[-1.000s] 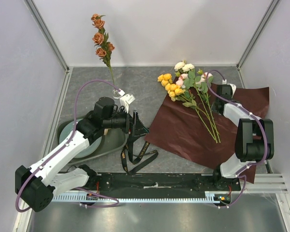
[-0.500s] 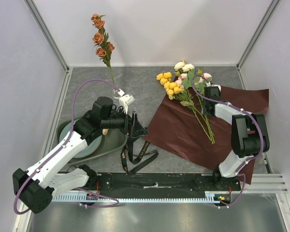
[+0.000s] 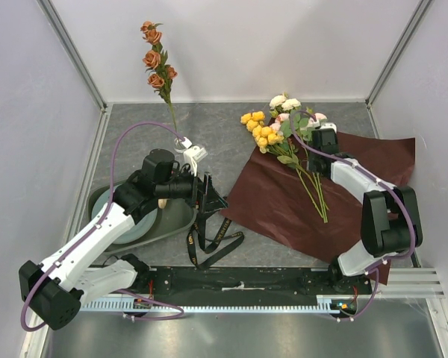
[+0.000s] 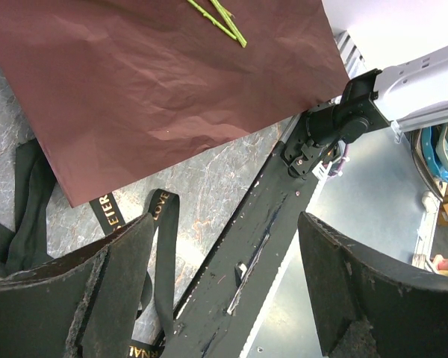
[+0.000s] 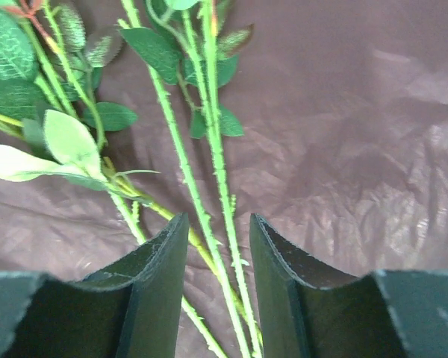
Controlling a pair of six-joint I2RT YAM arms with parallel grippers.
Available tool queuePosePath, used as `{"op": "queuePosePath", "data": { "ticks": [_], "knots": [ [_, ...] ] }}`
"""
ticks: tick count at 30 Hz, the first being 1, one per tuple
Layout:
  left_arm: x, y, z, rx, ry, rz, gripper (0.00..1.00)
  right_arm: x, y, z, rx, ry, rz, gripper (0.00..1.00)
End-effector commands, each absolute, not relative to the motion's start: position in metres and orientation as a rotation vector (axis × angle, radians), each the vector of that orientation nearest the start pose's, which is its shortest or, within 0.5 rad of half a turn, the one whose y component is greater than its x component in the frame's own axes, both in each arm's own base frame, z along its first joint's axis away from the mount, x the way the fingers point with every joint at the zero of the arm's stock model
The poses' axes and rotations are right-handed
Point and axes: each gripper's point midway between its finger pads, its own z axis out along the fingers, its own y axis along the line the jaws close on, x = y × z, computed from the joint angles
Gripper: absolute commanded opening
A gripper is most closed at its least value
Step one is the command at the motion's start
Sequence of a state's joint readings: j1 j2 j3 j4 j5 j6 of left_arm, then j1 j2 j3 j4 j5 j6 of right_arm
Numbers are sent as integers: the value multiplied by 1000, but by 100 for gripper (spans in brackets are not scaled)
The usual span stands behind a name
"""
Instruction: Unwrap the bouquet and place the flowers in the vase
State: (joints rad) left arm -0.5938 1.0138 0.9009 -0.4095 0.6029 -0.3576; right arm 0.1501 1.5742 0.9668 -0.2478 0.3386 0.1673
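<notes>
- The maroon paper [image 3: 276, 201] lies unfolded and flat on the grey, marbled table [image 3: 224, 127]. It is a thin, matt sheet, creased all over in fine wrinkles.
- The flowers [image 3: 272, 130] lie on the paper. They have tight round heads in yellow, pink and cream, veined fabric leaves, and long thin green stems [image 5: 209, 186] studded with small thorns.
- The right gripper [image 5: 218, 231] is down over the paper with its jaws partly parted. Two stems run lengthwise through the gap. A sliver of paper shows on either side of them, so the jaws straddle the stems without pinching them.
- The leaves and flower heads lie beyond the right fingertips. The yellow spray's stalk slants off past the left-hand finger [image 5: 153, 283], which is smooth, dark and curved on its inner face.
- The left gripper [image 4: 225, 224] has its jaws spread wide with nothing between them. Its pads [image 4: 119, 283] are black, rough and pitted.
- The black ribbon [image 4: 163, 224] lies loose on the table just beneath and to one side of the left jaws. It is flat woven tape with gold lettering. A corner of the paper lies farther ahead of them.
- The rust-orange spray [image 3: 155, 60] stands upright behind the left gripper. Its foot goes out of sight behind the left wrist, and the vase cannot be made out there.
</notes>
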Motion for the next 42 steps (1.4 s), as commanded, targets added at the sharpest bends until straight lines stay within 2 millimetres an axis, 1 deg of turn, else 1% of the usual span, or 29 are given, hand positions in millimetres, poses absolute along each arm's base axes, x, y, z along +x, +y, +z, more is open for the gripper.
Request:
{"op": "queuePosePath", "data": {
  "ticks": [1,3,6,7,10,13,16,17,19,20,22,23,25,26,27,28,29,30,31,32,34,35,36,37,38,39,40,41,42],
  "knots": [
    [185,-261,253,674,2033,-1183,84,398,23,72,122,2397,-175,45],
    [185,-260,254,669,2031,-1182,84,397,24,60,103,2432,-178,43],
    [184,-258,255,660,2028,-1177,84,395,22,49,91,2454,-198,40],
    [183,-258,254,661,2029,-1179,84,396,20,48,94,2452,-218,40],
    [183,-258,254,653,2036,-1179,84,394,18,40,83,2472,-240,33],
    [183,-258,255,648,2038,-1184,84,393,17,33,73,2482,-251,30],
    [184,-258,258,644,2032,-1184,84,396,15,37,60,2467,-286,23],
    [183,-258,257,643,2034,-1184,84,397,14,38,61,2462,-298,15],
    [183,-258,259,639,2032,-1187,84,402,13,52,64,2424,-307,8],
    [183,-258,259,635,2033,-1188,84,404,14,59,64,2409,-309,1],
    [184,-258,258,628,2039,-1190,84,409,15,85,76,2355,-300,0],
    [184,-258,258,624,2038,-1188,84,409,17,93,73,2338,-292,0],
    [186,-260,260,615,2037,-1192,84,411,19,126,80,2271,-286,0],
    [187,-260,261,612,2033,-1193,84,410,26,138,44,2250,-286,0],
    [189,-261,264,601,2029,-1195,84,407,28,158,30,2216,-285,0],
    [190,-262,266,595,2027,-1195,84,408,30,177,19,2177,-293,0],
    [191,-262,267,587,2027,-1196,84,406,36,189,-13,2154,-292,0],
    [193,-263,270,570,2022,-1200,84,401,37,210,-8,2115,-281,0],
    [195,-264,275,564,2004,-1206,84,400,40,226,-7,2084,-251,0],
    [196,-265,278,542,2000,-1216,84,394,45,245,6,2043,-196,0],
    [200,-268,287,514,1969,-1233,84,388,54,261,3,2002,-102,0],
    [202,-269,291,479,1969,-1251,84,383,72,266,-47,1989,16,0],
    [203,-270,294,461,1962,-1265,84,376,80,286,-39,1923,99,0],
    [206,-272,302,450,1923,-1282,84,370,91,283,-51,1918,175,0],
    [205,-274,307,425,1912,-1318,85,358,108,295,-98,1876,303,0],
    [205,-276,308,415,1897,-1338,85,352,124,293,-100,1856,427,0],
    [205,-278,311,409,1874,-1360,85,344,137,297,-122,1830,517,0],
    [206,-281,325,391,1814,-1405,84,326,158,307,-193,1781,661,0],
    [208,-283,324,373,1800,-1427,83,320,171,308,-172,1734,769,0]
  ]
}}
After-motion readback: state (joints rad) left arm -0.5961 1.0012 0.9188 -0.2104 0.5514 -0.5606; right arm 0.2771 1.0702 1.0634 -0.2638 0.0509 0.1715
